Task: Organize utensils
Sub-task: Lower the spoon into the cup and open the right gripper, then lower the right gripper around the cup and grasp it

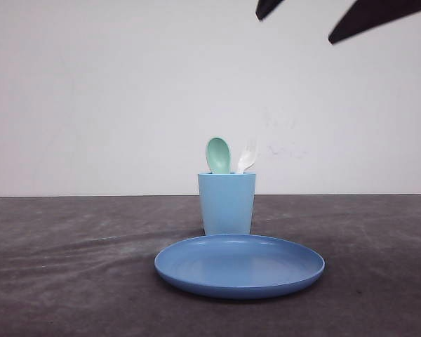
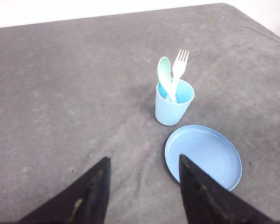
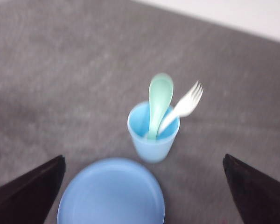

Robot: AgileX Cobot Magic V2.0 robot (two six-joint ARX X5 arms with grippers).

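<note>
The mint-green spoon (image 3: 158, 100) and white fork (image 3: 186, 103) stand upright, handles down, in the cup (image 3: 153, 135), at twelve o'clock from the right gripper (image 3: 144, 196), whose fingers are spread wide and empty; left gripper (image 2: 144, 191) likewise spread.

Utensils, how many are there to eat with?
2. The green spoon and the white fork both stand handle-down in the light blue cup, behind the blue plate. The cup walls could hide something smaller.
</note>
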